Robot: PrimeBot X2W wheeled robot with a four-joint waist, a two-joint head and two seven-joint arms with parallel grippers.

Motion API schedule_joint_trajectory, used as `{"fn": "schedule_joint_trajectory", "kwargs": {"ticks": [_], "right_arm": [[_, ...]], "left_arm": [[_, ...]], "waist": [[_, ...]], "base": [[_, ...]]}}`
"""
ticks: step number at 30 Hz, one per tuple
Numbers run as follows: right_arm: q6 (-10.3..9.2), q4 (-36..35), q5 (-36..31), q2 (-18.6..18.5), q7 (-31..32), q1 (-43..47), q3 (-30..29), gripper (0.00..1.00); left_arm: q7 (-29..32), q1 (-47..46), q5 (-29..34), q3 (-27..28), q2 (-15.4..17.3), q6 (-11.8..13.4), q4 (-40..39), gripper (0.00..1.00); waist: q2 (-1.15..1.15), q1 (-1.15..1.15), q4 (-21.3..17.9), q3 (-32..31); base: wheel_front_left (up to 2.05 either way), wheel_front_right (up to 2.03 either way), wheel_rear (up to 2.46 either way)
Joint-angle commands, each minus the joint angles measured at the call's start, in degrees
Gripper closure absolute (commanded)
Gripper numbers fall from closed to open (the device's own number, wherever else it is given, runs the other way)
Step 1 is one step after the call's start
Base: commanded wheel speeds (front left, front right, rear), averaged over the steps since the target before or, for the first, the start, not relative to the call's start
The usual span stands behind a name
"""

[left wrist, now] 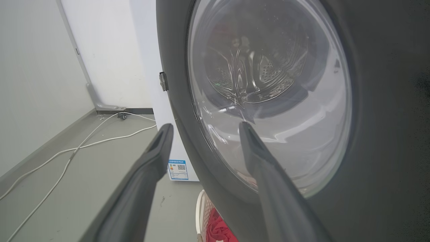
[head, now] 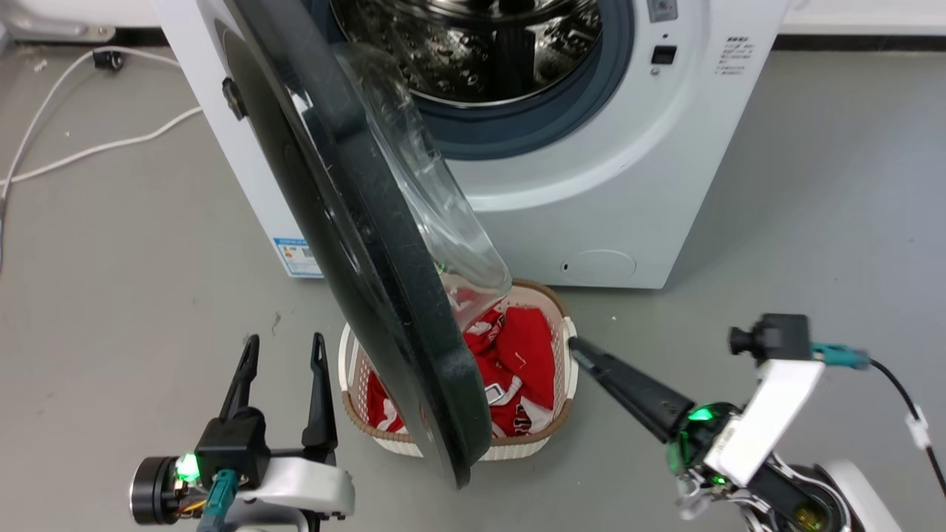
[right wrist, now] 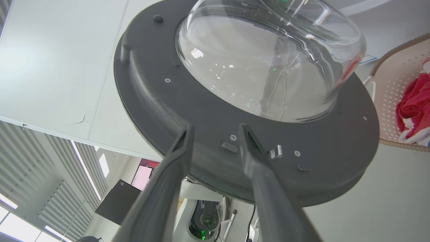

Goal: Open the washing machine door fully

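Right now the washing machine door [head: 355, 244] is standing edge-on to you, swung out from the washing machine [head: 635, 185] over the laundry basket [head: 514, 447], while your left gripper [head: 284, 346] and right gripper [right wrist: 216, 130] are flanking it with jaws spread, gripping nothing.

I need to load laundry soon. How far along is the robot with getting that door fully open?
Done: the door is unlatched and swung out roughly square to the washing machine, baring the drum. In hand: the left gripper sits open beside its outer face, the right gripper open at its inner side; neither clamps it. Left: probably swinging it further back.
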Motion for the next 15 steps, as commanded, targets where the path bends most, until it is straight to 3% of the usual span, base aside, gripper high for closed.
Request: {"fn": "schedule_joint_trajectory", "kwargs": {"ticks": [1, 10, 15], "right_arm": [[0.15, -1.2, 0.0, 0.3, -2.8, 2.1, -1.8, 0.00], [0.15, -3.7, -4.8, 1.5, -20.4, 6.5, -11.2, 0.00], [0.15, -2.2, -20.1, -0.9, -37.3, 7.2, -12.0, 0.00]], "left_arm": [[-0.1, 1.2, -0.2, 0.4, 0.0, 0.3, 0.0, 0.00], [-0.1, 3.7, 0.4, 1.6, 0.0, 0.1, -0.6, 0.00], [-0.1, 4.9, 0.6, 1.9, 0.0, 0.0, -0.8, 0.00]], "waist": [[0.00, 0.01, -0.7, -1.6], [0.00, 0.01, -1.9, -4.2], [0.00, 0.01, -2.5, -5.0]], "base": [[0.00, 0.00, 0.00], [0.00, 0.00, 0.00], [0.00, 0.00, 0.00]]}}
